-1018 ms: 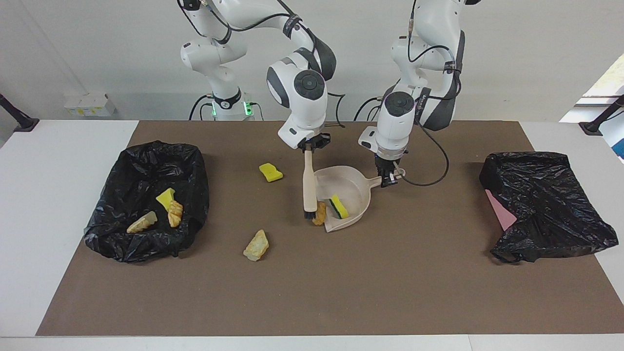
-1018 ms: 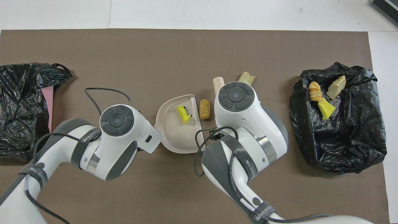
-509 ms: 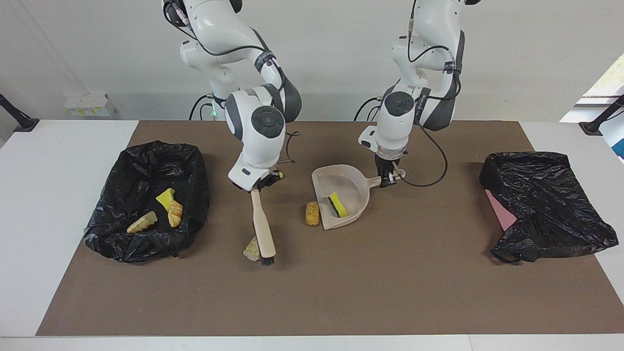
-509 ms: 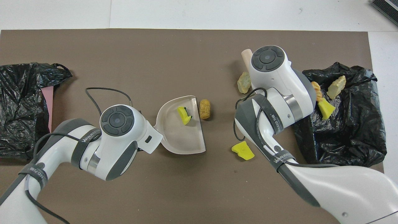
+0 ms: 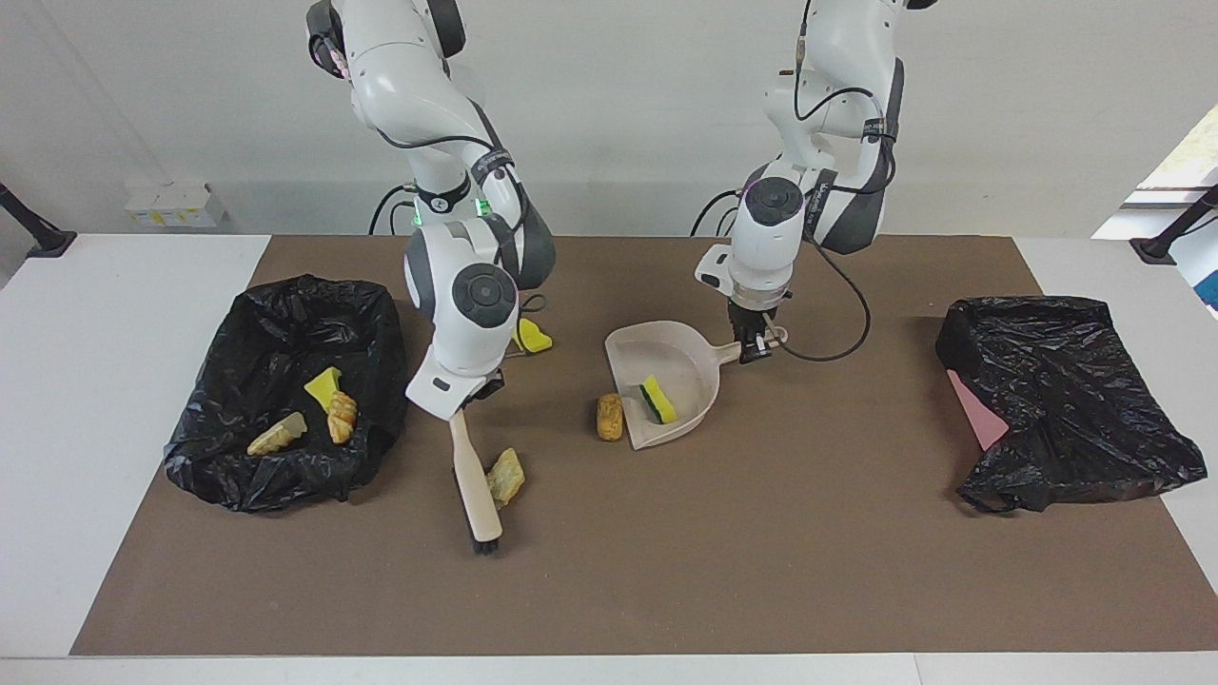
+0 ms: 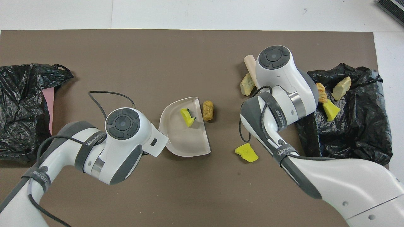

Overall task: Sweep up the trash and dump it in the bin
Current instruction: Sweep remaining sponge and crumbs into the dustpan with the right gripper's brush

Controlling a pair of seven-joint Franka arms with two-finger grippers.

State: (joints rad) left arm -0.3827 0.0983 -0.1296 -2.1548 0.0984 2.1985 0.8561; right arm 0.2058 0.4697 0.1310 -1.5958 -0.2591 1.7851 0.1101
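Right gripper (image 5: 473, 392) clamps the beige wooden brush (image 5: 475, 485) beside a tan bread-like lump (image 5: 505, 477), which looks light and crumbly; left gripper (image 5: 754, 346) pinches the beige plastic dustpan (image 5: 636, 344) by its handle.

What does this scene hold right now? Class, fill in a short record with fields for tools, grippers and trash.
Right gripper: shut on brush
Left gripper: shut on dustpan handle
In dustpan: yellow-green sponge
At dustpan mouth: brown bread lump
Beside brush: tan bread chunk
Loose on mat: yellow sponge piece
In open bin bag: three scraps
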